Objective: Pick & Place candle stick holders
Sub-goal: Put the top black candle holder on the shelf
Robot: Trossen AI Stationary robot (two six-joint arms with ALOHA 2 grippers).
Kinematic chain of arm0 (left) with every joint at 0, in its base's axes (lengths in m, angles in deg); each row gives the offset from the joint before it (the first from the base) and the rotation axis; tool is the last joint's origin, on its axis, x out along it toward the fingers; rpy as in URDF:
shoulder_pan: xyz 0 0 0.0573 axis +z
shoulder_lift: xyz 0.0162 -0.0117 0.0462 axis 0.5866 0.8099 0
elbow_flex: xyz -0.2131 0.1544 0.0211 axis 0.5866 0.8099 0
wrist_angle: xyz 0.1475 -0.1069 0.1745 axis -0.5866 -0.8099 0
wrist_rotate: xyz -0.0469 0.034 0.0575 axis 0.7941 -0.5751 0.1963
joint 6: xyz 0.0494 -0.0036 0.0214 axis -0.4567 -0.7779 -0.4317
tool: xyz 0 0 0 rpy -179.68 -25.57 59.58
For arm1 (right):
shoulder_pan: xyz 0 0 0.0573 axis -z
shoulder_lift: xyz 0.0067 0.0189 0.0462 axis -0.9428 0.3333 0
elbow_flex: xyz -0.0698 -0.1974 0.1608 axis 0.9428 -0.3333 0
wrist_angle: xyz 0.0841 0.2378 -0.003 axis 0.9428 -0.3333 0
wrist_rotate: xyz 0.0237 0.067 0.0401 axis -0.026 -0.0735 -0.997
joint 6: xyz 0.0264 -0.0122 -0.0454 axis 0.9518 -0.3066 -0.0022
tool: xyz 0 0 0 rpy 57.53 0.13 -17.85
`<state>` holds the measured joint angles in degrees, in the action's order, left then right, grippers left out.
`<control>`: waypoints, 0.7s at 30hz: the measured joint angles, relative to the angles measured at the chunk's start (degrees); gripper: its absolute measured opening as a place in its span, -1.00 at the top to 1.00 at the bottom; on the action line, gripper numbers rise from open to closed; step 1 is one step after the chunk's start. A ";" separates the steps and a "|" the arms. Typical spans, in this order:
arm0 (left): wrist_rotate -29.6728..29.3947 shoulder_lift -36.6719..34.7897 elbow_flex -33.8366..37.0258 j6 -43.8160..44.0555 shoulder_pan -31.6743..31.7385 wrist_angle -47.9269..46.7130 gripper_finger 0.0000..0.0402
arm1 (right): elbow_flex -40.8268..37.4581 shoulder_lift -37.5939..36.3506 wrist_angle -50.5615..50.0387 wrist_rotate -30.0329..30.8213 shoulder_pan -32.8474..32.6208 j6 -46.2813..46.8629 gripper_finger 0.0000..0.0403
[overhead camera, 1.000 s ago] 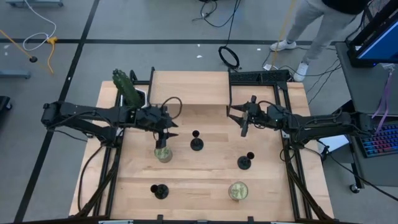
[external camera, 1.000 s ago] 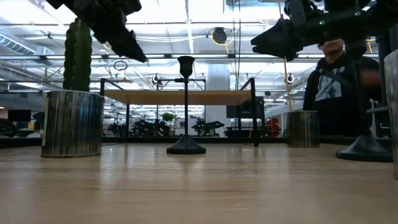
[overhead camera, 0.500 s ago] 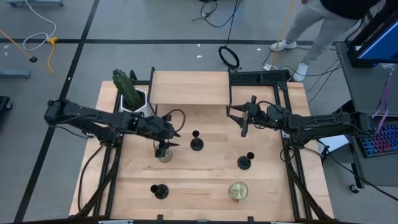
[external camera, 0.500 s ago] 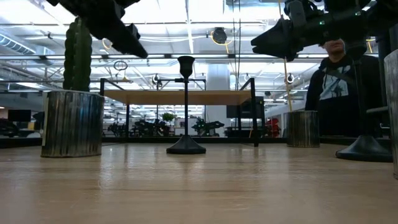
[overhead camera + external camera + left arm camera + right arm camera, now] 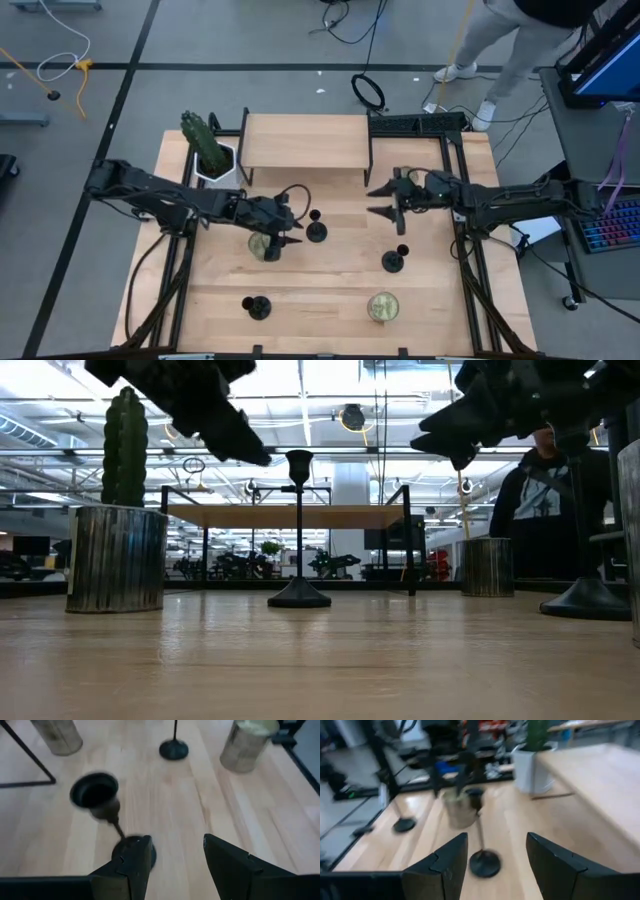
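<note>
Three black candle stick holders stand on their round bases on the wooden table (image 5: 330, 290): a middle one (image 5: 316, 230), one to the right (image 5: 395, 260) and one near the front left (image 5: 257, 306). My left gripper (image 5: 292, 229) is open just left of the middle holder and above table height. In its wrist view, the holder's cup (image 5: 95, 795) and base (image 5: 131, 851) show just ahead of my left gripper (image 5: 175, 865). My right gripper (image 5: 376, 201) is open and empty, right of the middle holder, which shows ahead of it in the right wrist view (image 5: 480, 835).
A greenish-gold jar (image 5: 262, 245) stands close behind my left gripper, and another (image 5: 382, 307) stands near the front. A plant in a white pot (image 5: 205, 145) and a raised wooden shelf (image 5: 305, 145) are at the back. A person (image 5: 545, 510) stands beyond the table.
My left gripper has gone toward the table's right and a little toward its near edge, from above the jar to beside the middle holder. My right gripper has turned and swung slightly toward the table's near edge; its two fingers now show side by side.
</note>
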<state>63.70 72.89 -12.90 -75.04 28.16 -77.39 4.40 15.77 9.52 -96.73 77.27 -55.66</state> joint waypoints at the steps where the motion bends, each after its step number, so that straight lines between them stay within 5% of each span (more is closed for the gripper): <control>1: -0.03 0.72 0.02 0.51 0.00 0.21 0.06 | 0.00 0.00 -0.69 -0.93 -0.38 -0.49 0.03; 21: -11.72 12.53 -0.12 8.69 1.22 14.68 0.06 | -0.02 0.04 -1.79 -2.22 -2.35 -2.94 0.03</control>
<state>51.98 85.42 -13.02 -66.34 29.39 -62.71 4.38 15.82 7.72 -98.95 74.91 -58.60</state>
